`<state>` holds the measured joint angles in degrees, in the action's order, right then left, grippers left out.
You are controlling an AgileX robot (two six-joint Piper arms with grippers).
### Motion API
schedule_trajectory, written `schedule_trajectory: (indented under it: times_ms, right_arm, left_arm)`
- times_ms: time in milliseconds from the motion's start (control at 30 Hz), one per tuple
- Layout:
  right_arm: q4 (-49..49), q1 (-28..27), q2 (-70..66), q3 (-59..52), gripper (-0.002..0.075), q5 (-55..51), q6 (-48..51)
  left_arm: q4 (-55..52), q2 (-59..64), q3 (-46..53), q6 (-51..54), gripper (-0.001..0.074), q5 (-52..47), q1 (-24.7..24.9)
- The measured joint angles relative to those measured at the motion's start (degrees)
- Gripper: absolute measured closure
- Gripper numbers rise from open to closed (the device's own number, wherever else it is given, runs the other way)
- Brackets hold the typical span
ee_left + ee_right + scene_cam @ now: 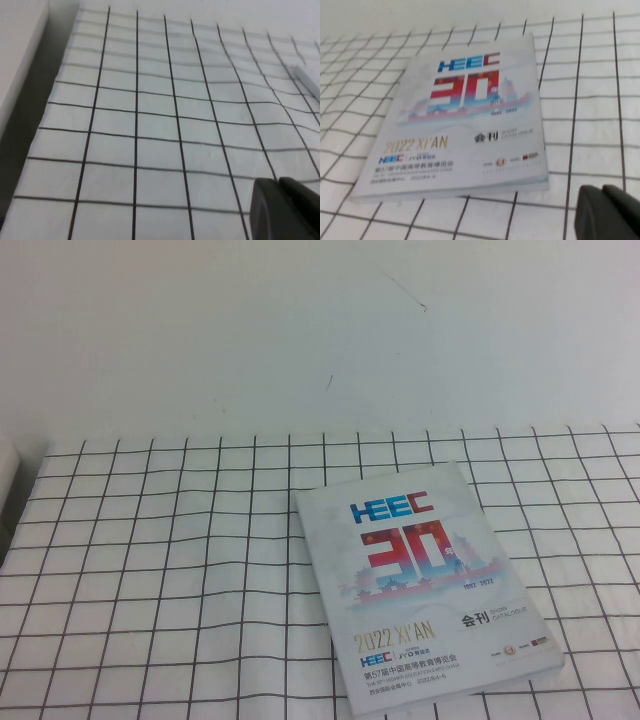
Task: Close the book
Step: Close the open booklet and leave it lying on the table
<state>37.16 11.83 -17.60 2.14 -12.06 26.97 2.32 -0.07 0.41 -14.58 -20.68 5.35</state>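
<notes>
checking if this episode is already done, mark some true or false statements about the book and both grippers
1. The book lies closed, cover up, on the checked cloth. True.
2. The book's cover is plain black. False: it is pale, printed with HEEC and a red and blue 30.
3. The right gripper clamps the book. False: it hangs over the cloth just off the book's corner, apart from it.
4. The left gripper is over bare cloth. True.
5. Neither arm shows in the high view. True.
</notes>
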Motion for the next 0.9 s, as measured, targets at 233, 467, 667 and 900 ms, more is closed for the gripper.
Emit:
schedule_trajectory:
  times_ms: [233,467,667,900]
  right_arm:
    - [0.10,0.00,0.00,-3.73,0.0729,-2.98,0.13]
    - [0.10,0.00,0.00,-3.73,0.0729,-11.24,0.13]
    - [0.10,0.00,0.00,-3.63,0.0729,-11.93,0.13]
    - [0.10,0.00,0.00,-3.63,0.0729,-12.16,0.13]
  left_arm:
    - [0.91,-0.57,0.35,4.68,0.0737,1.73,-3.08]
    - [4.69,-0.61,0.35,28.52,0.0737,1.62,-3.52]
    - [6.70,-0.61,0.35,30.42,0.0737,1.50,-3.52]
    - [6.87,-0.61,0.35,30.42,0.0737,1.50,-3.52]
